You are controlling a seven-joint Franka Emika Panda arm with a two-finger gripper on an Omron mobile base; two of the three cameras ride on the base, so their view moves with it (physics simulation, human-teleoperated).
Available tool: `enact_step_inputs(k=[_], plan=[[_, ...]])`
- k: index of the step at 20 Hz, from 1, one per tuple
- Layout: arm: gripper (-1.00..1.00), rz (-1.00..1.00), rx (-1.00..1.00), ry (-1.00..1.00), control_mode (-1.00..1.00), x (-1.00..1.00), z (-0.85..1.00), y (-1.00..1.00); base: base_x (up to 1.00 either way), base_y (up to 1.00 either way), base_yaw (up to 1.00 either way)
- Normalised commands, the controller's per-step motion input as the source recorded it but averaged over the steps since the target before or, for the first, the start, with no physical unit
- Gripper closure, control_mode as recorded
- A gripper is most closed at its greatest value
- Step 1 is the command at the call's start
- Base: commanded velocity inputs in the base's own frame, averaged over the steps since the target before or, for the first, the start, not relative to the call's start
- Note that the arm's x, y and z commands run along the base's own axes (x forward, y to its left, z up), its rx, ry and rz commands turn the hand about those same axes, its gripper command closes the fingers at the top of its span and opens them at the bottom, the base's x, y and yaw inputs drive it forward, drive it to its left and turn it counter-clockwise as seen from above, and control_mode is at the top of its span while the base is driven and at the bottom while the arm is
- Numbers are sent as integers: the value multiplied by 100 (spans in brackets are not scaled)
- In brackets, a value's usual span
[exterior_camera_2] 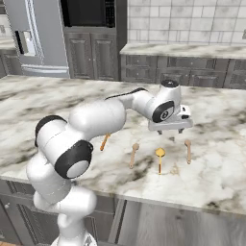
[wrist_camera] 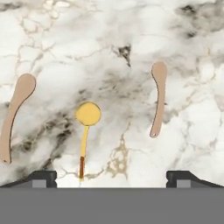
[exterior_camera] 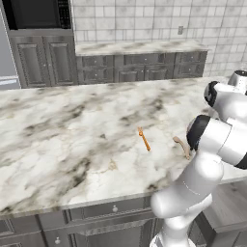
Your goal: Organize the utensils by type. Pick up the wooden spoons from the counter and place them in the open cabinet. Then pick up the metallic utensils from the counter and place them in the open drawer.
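Hovering over the counter (exterior_camera_2: 216, 120), gripper (exterior_camera_2: 170, 130) spread wide, grasping nothing. Below and just right: wooden spoon (wrist_camera: 158, 98), long axis running across the jaw line.

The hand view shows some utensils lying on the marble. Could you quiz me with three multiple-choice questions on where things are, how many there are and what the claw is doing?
1. Where does the yellow-headed utensil lie in the hand view?
A. Between the two wooden spoons
B. Left of both
C. Right of both

2. How many pale wooden spoons lie on the counter in the right base view?
A. One
B. Two
C. Four

3. What state is the gripper in?
A. Shut on a spoon
C. Shut and empty
B. Open, holding nothing

Answers: 1 A, one wooden spoon lies on one side of it and the other wooden spoon on the other. 2 B, two tan spoons flank the yellow one. 3 B, the fingertips stand wide apart above the marble with nothing between them.
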Motion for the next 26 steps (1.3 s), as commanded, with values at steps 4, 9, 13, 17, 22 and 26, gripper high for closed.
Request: enact_step_inputs(k=[4, 9, 13, 17, 22, 26], plan=[[-100, 1, 0, 12, -100, 39, -43, -59, 0, 0, 0], [-100, 2, 0, 9, -100, 37, -54, -48, 0, 0, 0], [-100, 2, 0, 5, -100, 31, -59, -40, 0, 0, 0], [-100, 0, 0, 0, -100, 32, -59, -16, 0, 0, 0], [-100, 0, 0, 0, -100, 37, -47, 5, 0, 0, 0], [-100, 0, 0, 3, -100, 31, -39, 9, 0, 0, 0]])
